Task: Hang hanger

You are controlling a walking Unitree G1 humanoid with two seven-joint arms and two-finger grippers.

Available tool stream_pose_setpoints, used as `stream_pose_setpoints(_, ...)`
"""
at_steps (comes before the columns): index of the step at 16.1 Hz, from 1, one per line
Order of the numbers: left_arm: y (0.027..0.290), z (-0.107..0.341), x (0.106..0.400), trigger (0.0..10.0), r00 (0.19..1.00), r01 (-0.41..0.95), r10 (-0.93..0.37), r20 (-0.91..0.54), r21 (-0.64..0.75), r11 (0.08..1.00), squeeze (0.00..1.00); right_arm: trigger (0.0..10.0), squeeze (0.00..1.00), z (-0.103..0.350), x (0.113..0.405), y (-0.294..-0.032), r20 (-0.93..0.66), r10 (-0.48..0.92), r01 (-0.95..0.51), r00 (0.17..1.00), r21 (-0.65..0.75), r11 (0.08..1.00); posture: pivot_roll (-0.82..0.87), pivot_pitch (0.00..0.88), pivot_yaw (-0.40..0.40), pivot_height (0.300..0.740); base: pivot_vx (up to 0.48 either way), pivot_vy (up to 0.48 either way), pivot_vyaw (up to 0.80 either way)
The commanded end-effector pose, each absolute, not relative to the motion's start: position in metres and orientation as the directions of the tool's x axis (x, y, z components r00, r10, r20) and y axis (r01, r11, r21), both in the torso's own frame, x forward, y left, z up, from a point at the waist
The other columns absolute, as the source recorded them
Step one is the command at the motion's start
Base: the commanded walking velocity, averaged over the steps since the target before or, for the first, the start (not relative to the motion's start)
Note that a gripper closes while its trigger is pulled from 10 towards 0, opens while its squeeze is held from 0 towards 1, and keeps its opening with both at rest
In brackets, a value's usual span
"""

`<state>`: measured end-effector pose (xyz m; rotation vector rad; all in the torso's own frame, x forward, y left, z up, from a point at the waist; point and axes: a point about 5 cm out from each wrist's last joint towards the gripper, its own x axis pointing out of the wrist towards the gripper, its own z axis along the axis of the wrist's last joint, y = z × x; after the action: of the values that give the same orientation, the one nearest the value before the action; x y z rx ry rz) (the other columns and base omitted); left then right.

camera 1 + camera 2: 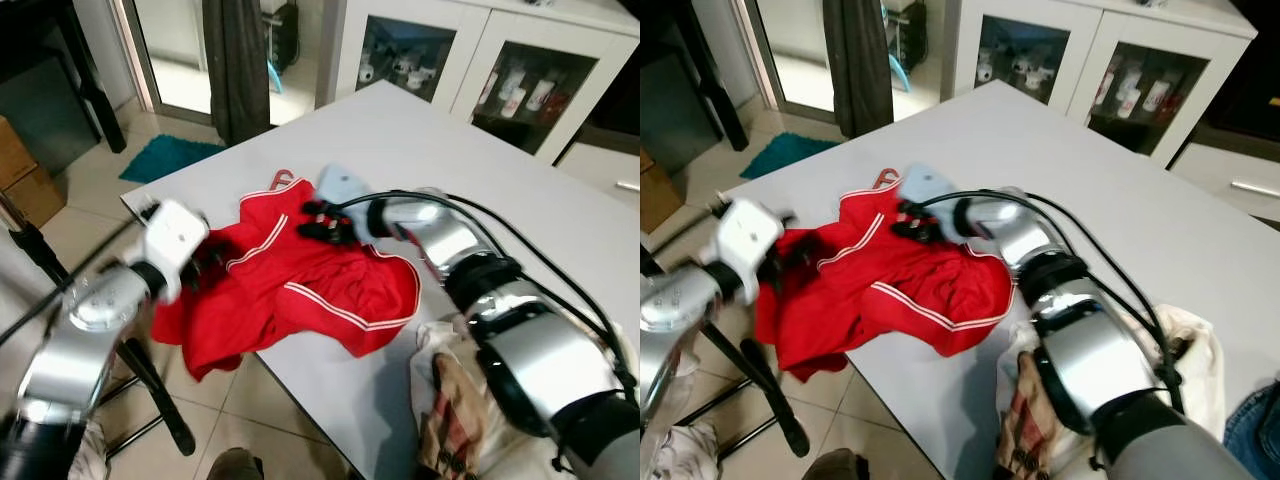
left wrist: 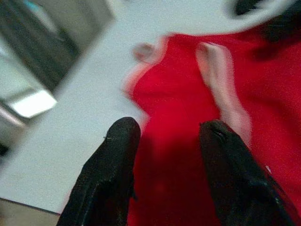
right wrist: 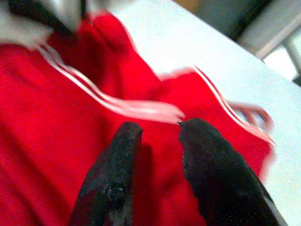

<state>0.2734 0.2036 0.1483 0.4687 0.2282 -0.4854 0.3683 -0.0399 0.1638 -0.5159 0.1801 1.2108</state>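
A red garment point(image 1: 300, 275) with white stripes lies crumpled on the near corner of the white table point(image 1: 420, 140), and part of it hangs over the edge. A small red loop point(image 1: 283, 178) pokes out at its far edge. My left gripper point(image 1: 205, 258) is at the garment's left side; in the left wrist view its fingers point(image 2: 117, 155) stand apart over red cloth, open. My right gripper point(image 1: 320, 222) hovers over the garment's upper middle. The right wrist view has it point(image 3: 162, 126) open just above a white stripe point(image 3: 141, 109). The small red loop is the hook of a hanger.
Black stand legs point(image 1: 150, 375) rise from the tiled floor at left, below the table's corner. A plaid cloth bundle point(image 1: 455, 420) sits by the table's near edge on the right. Glass-door cabinets point(image 1: 520, 85), a dark curtain point(image 1: 235, 60) and a teal mat point(image 1: 165, 155) lie beyond.
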Motion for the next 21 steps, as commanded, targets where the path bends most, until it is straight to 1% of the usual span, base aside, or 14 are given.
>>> stream_pose_setpoints(1,0.195,0.145,0.268,10.0,0.827,0.548,-0.438,-0.353,0.328,0.770,0.00,10.0,0.00,0.167,0.367,-0.035,-0.378,0.870,-0.937,0.317,-0.269,0.224,0.18,0.021,-0.079,0.740,0.000,0.000,0.00)
stream_pose_setpoints(2,0.194,0.141,0.265,10.0,0.817,0.557,-0.440,-0.372,0.316,0.768,0.00,10.0,0.00,0.163,0.363,-0.029,-0.373,0.881,-0.945,0.291,-0.257,0.203,0.18,0.020,-0.077,0.740,0.000,0.000,0.00)
stream_pose_setpoints(4,0.194,0.144,0.265,10.0,0.834,0.528,-0.416,-0.363,0.304,0.793,0.00,10.0,0.00,0.151,0.351,-0.007,-0.342,0.912,-0.969,0.227,-0.173,0.176,0.18,0.017,-0.079,0.740,0.000,0.000,0.00)
stream_pose_setpoints(5,0.192,0.146,0.264,10.0,0.831,0.531,-0.424,-0.359,0.290,0.796,0.00,10.0,0.00,0.144,0.348,0.000,-0.355,0.905,-0.969,0.234,-0.163,0.187,0.19,0.015,-0.078,0.740,0.000,0.000,0.00)
stream_pose_setpoints(6,0.188,0.148,0.262,10.0,0.815,0.554,-0.447,-0.368,0.269,0.788,0.00,10.0,0.00,0.129,0.342,0.009,-0.410,0.875,-0.965,0.258,-0.158,0.211,0.19,0.015,-0.078,0.740,0.000,0.000,0.00)
stream_pose_setpoints(7,0.186,0.147,0.260,10.0,0.805,0.567,-0.457,-0.377,0.264,0.780,0.00,10.0,0.00,0.123,0.341,0.010,-0.439,0.852,-0.958,0.284,-0.169,0.233,0.19,0.015,-0.078,0.740,0.000,0.000,0.00)
stream_pose_setpoints(9,0.181,0.142,0.253,10.0,0.758,0.621,-0.493,-0.427,0.239,0.747,0.00,10.0,0.00,0.108,0.341,0.009,-0.513,0.771,-0.926,0.378,-0.209,0.315,0.19,0.014,-0.082,0.740,0.000,0.000,0.00)
stream_pose_setpoints(10,0.179,0.140,0.250,10.0,0.739,0.640,-0.504,-0.446,0.231,0.733,0.00,10.0,0.00,0.105,0.342,0.007,-0.530,0.743,-0.912,0.409,-0.222,0.344,0.19,0.015,-0.083,0.740,0.000,0.000,0.00)
stream_pose_setpoints(11,0.178,0.135,0.243,10.0,0.702,0.672,-0.518,-0.489,0.216,0.708,0.00,10.0,0.00,0.103,0.350,-0.006,-0.554,0.655,-0.855,0.514,-0.272,0.441,0.19,0.016,-0.084,0.740,0.000,0.000,0.00)
stream_pose_setpoints(12,0.177,0.134,0.241,10.0,0.694,0.679,-0.519,-0.499,0.213,0.703,0.00,10.0,0.00,0.103,0.354,-0.012,-0.556,0.625,-0.832,0.548,-0.288,0.473,0.19,0.017,-0.085,0.740,0.000,0.000,0.00)
stream_pose_setpoints(13,0.177,0.132,0.239,10.0,0.683,0.688,-0.522,-0.510,0.210,0.694,0.00,10.0,0.00,0.103,0.360,-0.026,-0.557,0.570,-0.790,0.603,-0.324,0.520,0.19,0.019,-0.084,0.740,0.000,0.000,0.00)
stream_pose_setpoints(15,0.176,0.131,0.237,10.0,0.664,0.703,-0.531,-0.526,0.199,0.683,0.00,10.0,0.00,0.103,0.367,-0.043,-0.555,0.504,-0.737,0.662,-0.361,0.571,0.18,0.020,-0.084,0.740,0.000,0.000,0.00)
stream_pose_setpoints(17,0.171,0.122,0.235,10.0,0.622,0.728,-0.545,-0.562,0.159,0.667,0.00,10.0,0.00,0.101,0.369,-0.055,-0.551,0.459,-0.694,0.697,-0.358,0.624,0.17,0.023,-0.079,0.740,0.000,0.000,0.00)
stream_pose_setpoints(21,0.162,0.098,0.243,10.0,0.592,0.718,-0.587,-0.552,0.029,0.696,0.00,10.0,0.00,0.101,0.370,-0.057,-0.535,0.461,-0.673,0.708,-0.314,0.669,0.17,0.028,-0.073,0.740,0.000,0.000,0.00)
